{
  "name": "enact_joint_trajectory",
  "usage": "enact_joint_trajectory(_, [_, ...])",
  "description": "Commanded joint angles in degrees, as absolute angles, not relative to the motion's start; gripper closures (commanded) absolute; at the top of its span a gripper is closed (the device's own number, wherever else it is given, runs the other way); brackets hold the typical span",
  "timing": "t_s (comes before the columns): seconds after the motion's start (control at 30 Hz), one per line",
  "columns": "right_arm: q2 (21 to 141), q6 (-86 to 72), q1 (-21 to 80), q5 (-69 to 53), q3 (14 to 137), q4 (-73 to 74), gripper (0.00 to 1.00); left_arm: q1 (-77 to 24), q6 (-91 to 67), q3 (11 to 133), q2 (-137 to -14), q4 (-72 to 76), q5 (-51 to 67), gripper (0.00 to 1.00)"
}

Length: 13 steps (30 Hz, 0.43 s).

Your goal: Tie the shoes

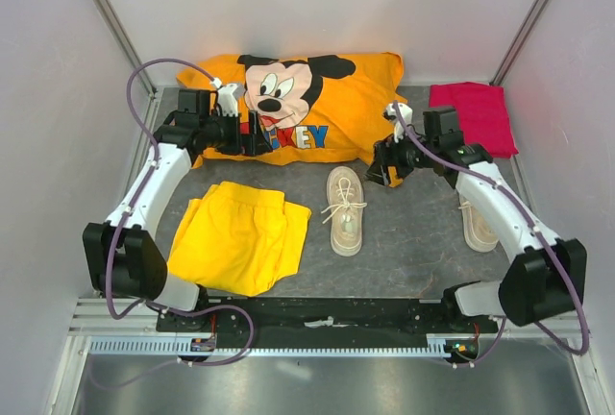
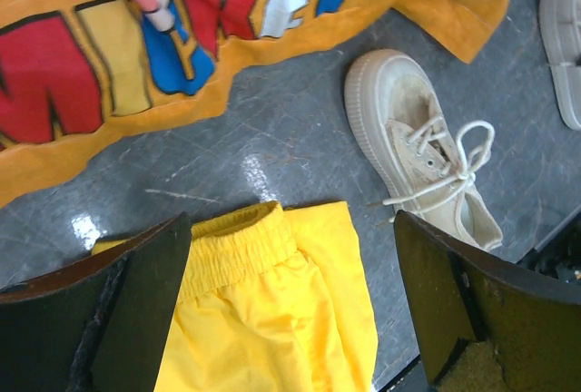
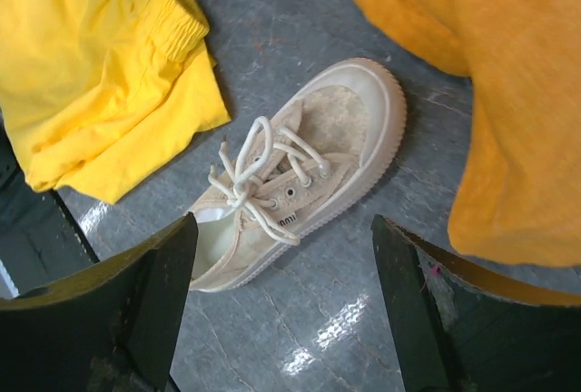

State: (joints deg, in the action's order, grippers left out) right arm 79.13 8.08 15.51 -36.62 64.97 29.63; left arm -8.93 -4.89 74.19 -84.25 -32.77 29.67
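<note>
The grey bench (image 1: 413, 252) sits between pale walls. One shoe (image 1: 346, 211) lies mid-bench, toe toward the far edge, its laces (image 3: 245, 174) looped in what looks like a bow. The other shoe (image 1: 478, 228) lies near the right edge, half under your right arm (image 1: 500, 204), laces hidden. Your left gripper (image 1: 252, 134) and right gripper (image 1: 384, 167) hang spread wide, holding nothing, by the Mickey shirt (image 1: 317, 98) at the far edge. Check that bow is snug, swing the arm clear, and pinch lace ends, not loops.
</note>
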Motion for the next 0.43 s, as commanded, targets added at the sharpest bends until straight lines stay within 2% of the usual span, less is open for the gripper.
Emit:
enact_joint_trajectory(0.0, [72.44,2.91,13.89,-34.63,59.51,29.27,0.13,-8.35,-8.88,72.96,-82.36,-31.82,25.76,0.01])
enact_joint_trajectory(0.27, [65.13,-3.69,13.8,-29.1,48.78,27.6,0.09,-8.35,-6.24,60.31,-74.1,-30.06,21.1,0.01])
enact_joint_trajectory(0.4, [63.55,-3.77,13.8,-28.83,46.15,27.25,0.08,-8.35,-5.45,58.1,-71.72,-29.45,19.6,0.01])
